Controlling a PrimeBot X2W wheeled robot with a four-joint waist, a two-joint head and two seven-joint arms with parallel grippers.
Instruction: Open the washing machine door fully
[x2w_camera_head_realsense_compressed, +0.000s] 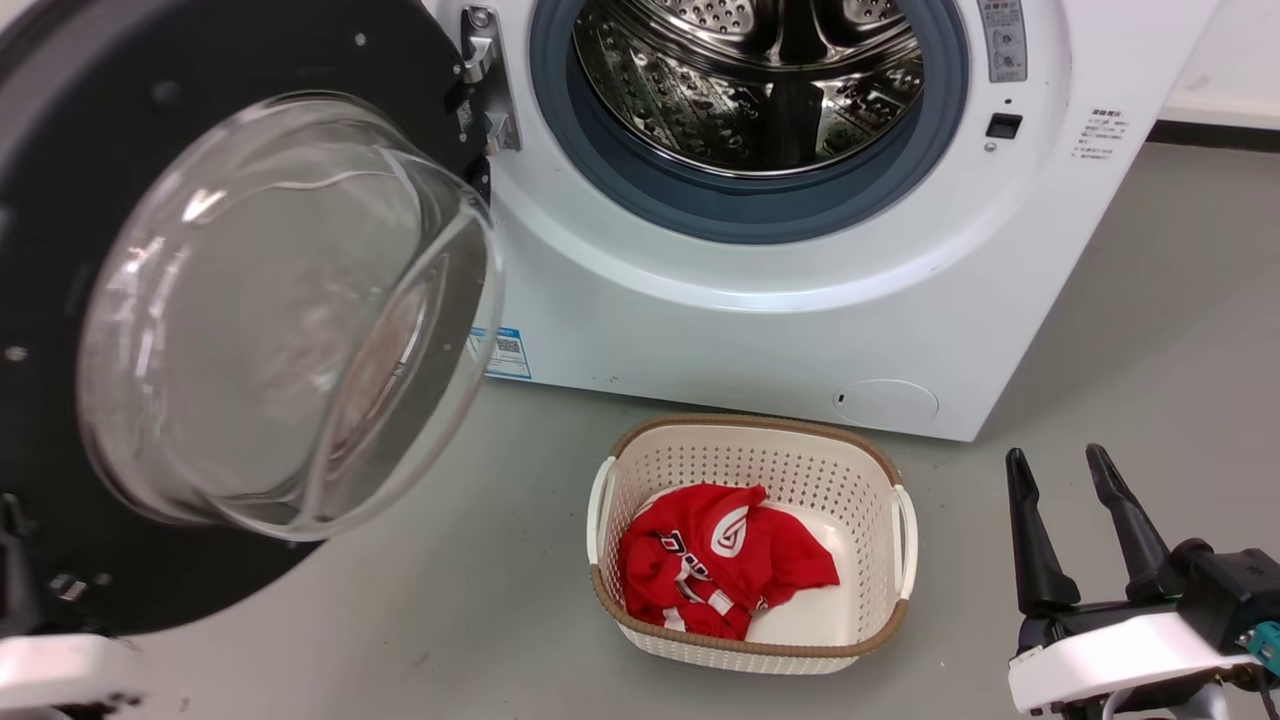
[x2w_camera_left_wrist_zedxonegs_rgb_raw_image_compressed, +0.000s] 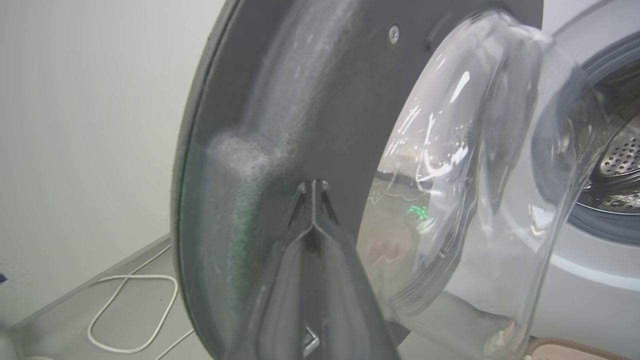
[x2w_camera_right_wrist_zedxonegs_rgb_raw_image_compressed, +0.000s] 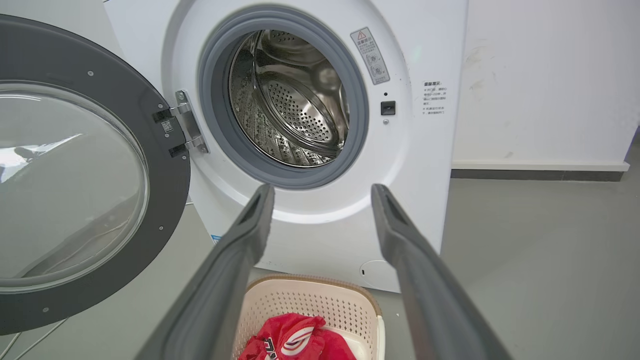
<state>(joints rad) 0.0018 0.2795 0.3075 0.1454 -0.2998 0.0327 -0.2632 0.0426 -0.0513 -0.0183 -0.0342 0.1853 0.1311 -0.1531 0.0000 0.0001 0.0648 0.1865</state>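
At the robot's left, the washing machine door (x2w_camera_head_realsense_compressed: 270, 320) is swung far out on its hinge (x2w_camera_head_realsense_compressed: 487, 80), and the drum (x2w_camera_head_realsense_compressed: 750, 70) of the washing machine (x2w_camera_head_realsense_compressed: 760, 320) is wholly uncovered. The left gripper (x2w_camera_left_wrist_zedxonegs_rgb_raw_image_compressed: 313, 192) is pointed at the door's inner rim, fingers closed together on nothing. The right gripper (x2w_camera_head_realsense_compressed: 1055, 455) is held low, fingers spread wide, well apart from the door. Most of the opening is judged done; whether the hinge is at its stop cannot be told.
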